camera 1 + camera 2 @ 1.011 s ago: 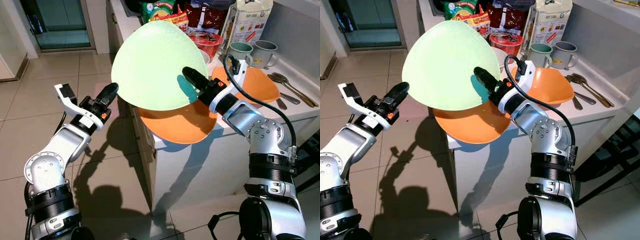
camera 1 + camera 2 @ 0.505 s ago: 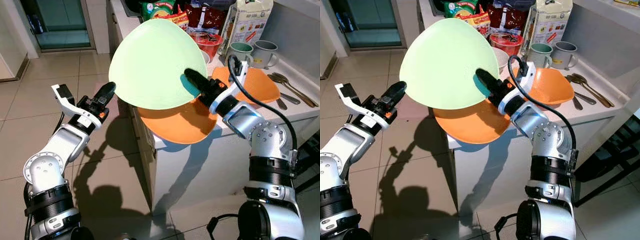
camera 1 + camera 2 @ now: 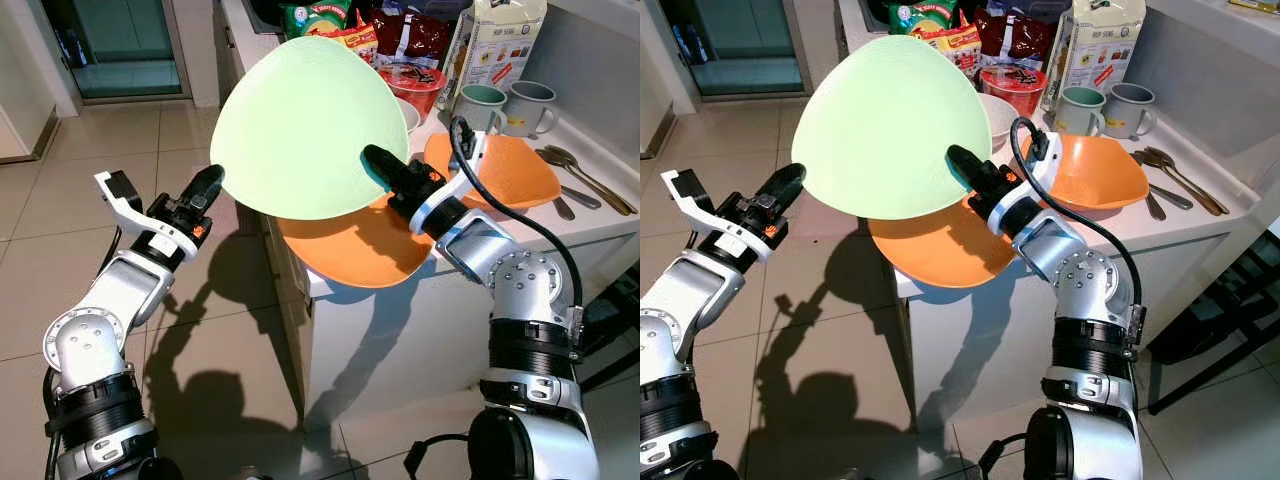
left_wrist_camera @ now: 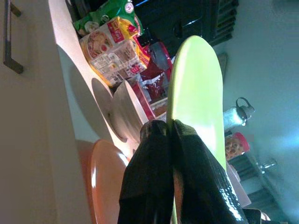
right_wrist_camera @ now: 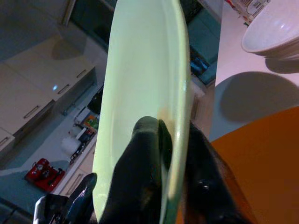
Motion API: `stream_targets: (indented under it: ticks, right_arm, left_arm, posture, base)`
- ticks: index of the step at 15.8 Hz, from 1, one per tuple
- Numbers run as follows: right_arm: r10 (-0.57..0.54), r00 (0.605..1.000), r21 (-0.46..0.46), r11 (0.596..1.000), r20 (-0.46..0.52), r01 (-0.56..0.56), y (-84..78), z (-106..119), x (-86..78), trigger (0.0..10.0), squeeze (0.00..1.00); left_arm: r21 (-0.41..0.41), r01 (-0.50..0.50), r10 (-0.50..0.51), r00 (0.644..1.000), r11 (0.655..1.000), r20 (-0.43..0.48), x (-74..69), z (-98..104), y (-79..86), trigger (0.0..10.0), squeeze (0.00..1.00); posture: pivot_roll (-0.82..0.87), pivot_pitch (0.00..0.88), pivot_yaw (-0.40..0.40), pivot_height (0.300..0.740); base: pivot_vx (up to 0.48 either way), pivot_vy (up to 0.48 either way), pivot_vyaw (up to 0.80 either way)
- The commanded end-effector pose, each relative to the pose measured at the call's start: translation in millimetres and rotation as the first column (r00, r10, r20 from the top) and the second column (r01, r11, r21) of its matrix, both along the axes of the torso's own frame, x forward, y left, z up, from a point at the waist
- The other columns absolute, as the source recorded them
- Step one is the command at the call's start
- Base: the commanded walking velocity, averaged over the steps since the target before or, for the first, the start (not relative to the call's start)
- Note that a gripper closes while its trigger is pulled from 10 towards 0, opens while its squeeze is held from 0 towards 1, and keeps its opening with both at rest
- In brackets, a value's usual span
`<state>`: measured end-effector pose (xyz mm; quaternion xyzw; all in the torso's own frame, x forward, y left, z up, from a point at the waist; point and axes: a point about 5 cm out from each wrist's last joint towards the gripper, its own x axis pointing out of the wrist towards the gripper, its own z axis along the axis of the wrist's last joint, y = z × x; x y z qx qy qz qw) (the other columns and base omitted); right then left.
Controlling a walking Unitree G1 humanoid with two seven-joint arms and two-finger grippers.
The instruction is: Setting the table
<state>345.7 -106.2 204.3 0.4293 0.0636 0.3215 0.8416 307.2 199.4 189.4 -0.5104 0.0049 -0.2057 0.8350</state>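
Head views: right gripper (image 3: 372,158) clamps the light green plate (image 3: 305,125) by its rim, tilted above an orange plate (image 3: 350,245) at the counter (image 3: 600,230) edge; carton (image 3: 497,40) print too small to read. L wrist: left gripper (image 4: 170,128) fingers closed on plate rim. R wrist: fingers pinch rim, prob. firmly.

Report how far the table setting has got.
Done: the pale green plate is off the white counter, held tilted above it. In hand: the right gripper clamps its rim, and the left gripper holds the plate's far edge. Left: two orange plates, two grey mugs and the metal spoons remain on the counter.
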Motion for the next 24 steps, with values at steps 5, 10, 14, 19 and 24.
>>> stream_targets:
  ticks: [5, 10, 14, 19, 24]
  right_arm:
    - [0.045, 0.999, 0.007, 0.999, -0.004, -0.045, 16.2, 3, -0.2, 0.0, 0.0]
    - [-0.007, 1.0, 0.033, 0.999, 0.01, 0.006, 10.3, 9, -0.1, 0.0, 0.0]
    - [-0.054, 0.995, 0.058, 0.997, 0.085, 0.049, 0.3, 31, -3.2, 0.0, 0.0]
    - [-0.141, 0.982, 0.109, 0.986, 0.129, 0.127, -21.6, 47, -10.7, 0.0, 0.0]
    - [-0.196, 0.961, 0.0, 0.98, 0.197, 0.2, -31.0, 50, -34.3, 0.0, 0.0]
  left_arm:
    - [0.016, 0.028, -0.028, 0.999, 0.999, 0.021, -1.1, 1, -7.1, 0.0, 0.0]
    - [0.141, -0.013, 0.016, 1.0, 0.99, -0.019, 10.2, -2, -11.3, 10.0, 1.0]
    - [0.372, -0.147, 0.117, 0.988, 0.916, 0.102, 12.0, 21, -8.3, 10.0, 1.0]
    - [0.394, -0.346, 0.221, 0.918, 0.851, 0.33, -1.0, 60, 4.0, 10.0, 0.0]
    - [0.75, -0.434, 0.266, 0.9, 0.499, 0.345, -11.3, 38, 7.7, 10.0, 0.0]
  posture:
    - [0.02, 0.0, -0.041, 0.74]
    - [-0.01, 0.0, -0.029, 0.74]
    - [0.01, 0.0, -0.011, 0.74]
    - [0.07, 0.0, -0.028, 0.74]
    - [0.07, 0.0, -0.035, 0.74]
  base:
    - [0.0, 0.0, 0.0]
    - [0.0, 0.0, 0.0]
    - [0.0, 0.0, 0.0]
    - [0.0, 0.0, 0.0]
    - [0.0, 0.0, 0.0]
